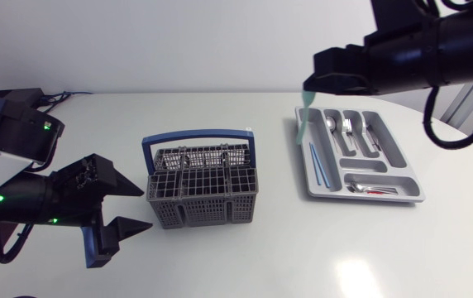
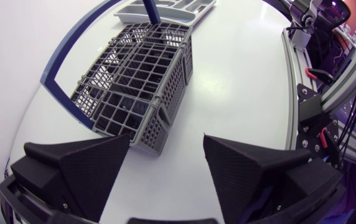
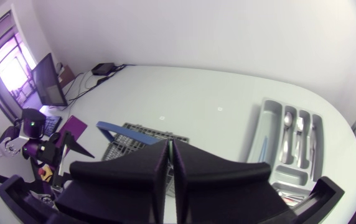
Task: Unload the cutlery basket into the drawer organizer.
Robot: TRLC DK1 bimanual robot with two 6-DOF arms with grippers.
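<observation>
Our right hand [image 3: 170, 163] clenches a teal utensil [image 1: 303, 124] upright over the drawer organizer [image 1: 410, 178] near the desk's right edge, apparently to lower it into the left slot, while our left hand [image 1: 144, 209] hangs released beside the mid-desk cutlery basket [image 1: 203, 207].

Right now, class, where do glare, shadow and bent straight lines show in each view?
Head view: glare on the table; the right gripper, shut on a teal utensil, shows dark. Left wrist view: the cutlery basket handle bows. Right wrist view: the drawer organizer bends.
</observation>
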